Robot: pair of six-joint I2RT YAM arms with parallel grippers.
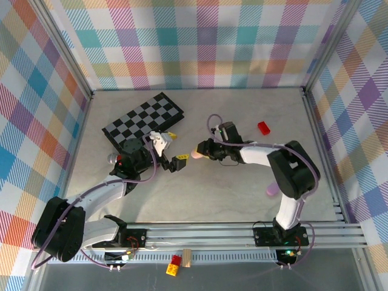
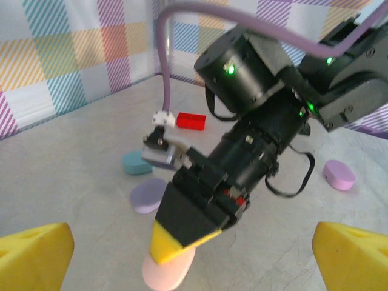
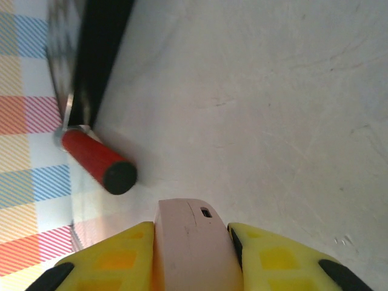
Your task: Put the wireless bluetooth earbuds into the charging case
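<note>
Right gripper (image 3: 193, 233): clamped on pink charging case (image 3: 189, 257), lid seemingly shut. Left gripper (image 1: 176, 148): spread wide, empty. Handling: hold case level; left fingers lift lid gently at seam.

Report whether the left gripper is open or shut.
The left gripper is open: its yellow fingers stand far apart at opposite edges of its wrist view, clamping nothing.

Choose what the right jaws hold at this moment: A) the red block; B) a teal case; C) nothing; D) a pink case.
D: in the right wrist view the pink case sits pinched between the yellow right jaws, and the red block lies apart from them.
</note>
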